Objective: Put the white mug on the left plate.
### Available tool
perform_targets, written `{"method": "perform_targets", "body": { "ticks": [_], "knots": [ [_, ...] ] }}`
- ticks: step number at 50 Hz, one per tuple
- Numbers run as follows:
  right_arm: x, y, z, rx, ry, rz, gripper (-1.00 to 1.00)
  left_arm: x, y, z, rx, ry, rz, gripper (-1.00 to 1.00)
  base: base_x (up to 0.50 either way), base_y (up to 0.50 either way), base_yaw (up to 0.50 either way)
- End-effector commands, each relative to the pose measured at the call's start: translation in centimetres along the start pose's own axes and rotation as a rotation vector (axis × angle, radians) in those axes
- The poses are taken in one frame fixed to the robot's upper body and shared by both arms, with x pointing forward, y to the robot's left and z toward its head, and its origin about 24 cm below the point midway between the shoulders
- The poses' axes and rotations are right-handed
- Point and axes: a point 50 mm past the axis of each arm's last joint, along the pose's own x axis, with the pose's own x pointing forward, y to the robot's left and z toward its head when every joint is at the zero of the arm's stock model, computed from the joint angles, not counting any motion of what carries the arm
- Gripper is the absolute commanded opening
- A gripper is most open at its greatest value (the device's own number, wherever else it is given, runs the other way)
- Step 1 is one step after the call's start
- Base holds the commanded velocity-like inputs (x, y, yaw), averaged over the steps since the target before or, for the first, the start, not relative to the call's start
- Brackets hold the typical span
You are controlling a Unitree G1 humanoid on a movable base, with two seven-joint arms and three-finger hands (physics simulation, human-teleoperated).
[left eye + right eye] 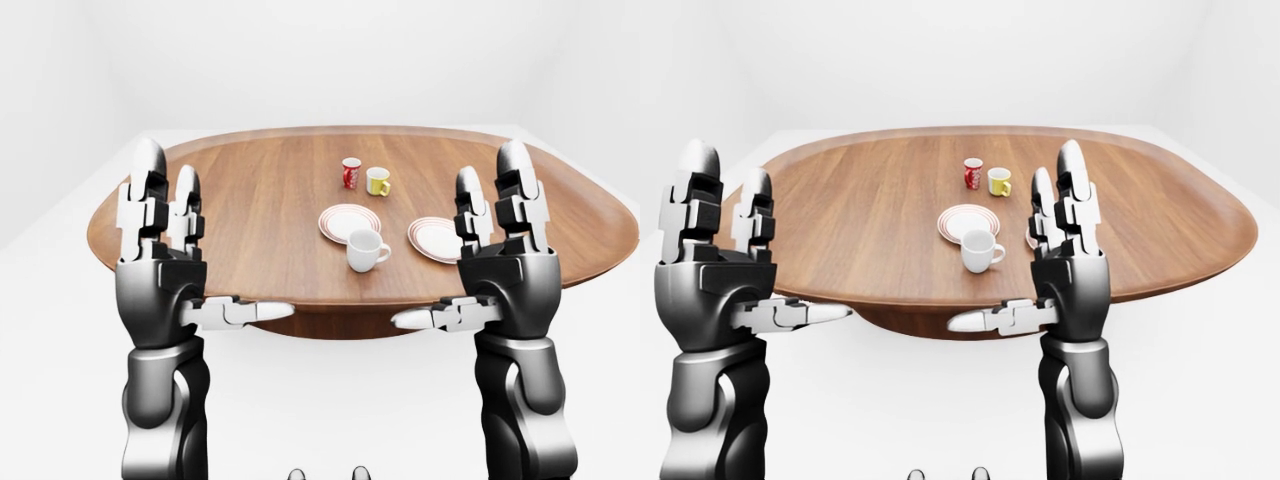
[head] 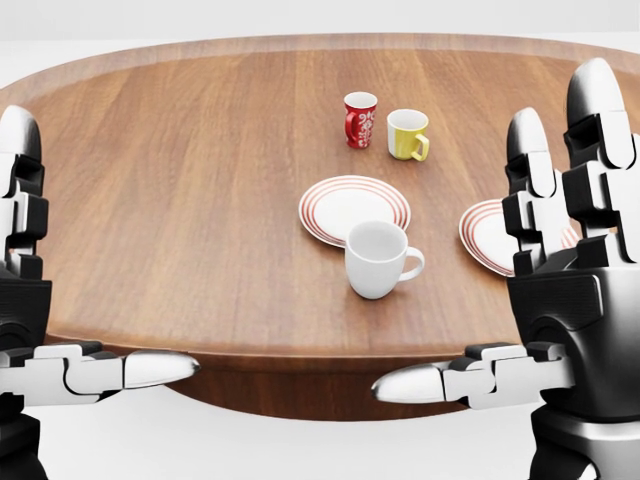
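Note:
The white mug (image 2: 378, 260) stands upright on the wooden table (image 2: 180, 200), its handle pointing to the view's right. It stands just in front of the left red-rimmed plate (image 2: 355, 208), which holds nothing. The right plate (image 2: 488, 238) is partly hidden behind my right hand. My left hand (image 1: 190, 255) and right hand (image 1: 470, 260) are both open and empty. Their fingers point up and their thumbs point inward, at the table's near edge. The mug lies between them, nearer the right hand.
A red patterned mug (image 2: 360, 119) and a yellow mug (image 2: 407, 134) stand side by side above the left plate in the head view. The table is a wide oval with a raised rim (image 1: 350, 130). White floor surrounds it.

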Motion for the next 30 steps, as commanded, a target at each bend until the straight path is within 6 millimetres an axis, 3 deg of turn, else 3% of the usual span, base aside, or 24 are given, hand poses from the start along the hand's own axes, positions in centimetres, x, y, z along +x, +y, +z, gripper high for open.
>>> {"method": "perform_targets", "body": {
  "ticks": [1, 30],
  "knots": [
    [-0.03, -0.21, 0.44, 0.025, -0.02, -0.011, 1.0, 0.02, 0.05, 0.25, -0.012, -0.012, 0.003, 0.95, 0.33, 0.09, 0.0],
    [0.29, -0.2, 0.95, 0.017, -0.049, 0.005, 1.0, 0.18, 0.16, 0.37, -0.023, -0.021, 0.007, 0.95, 0.5, 0.08, 0.0]
  ]
}}
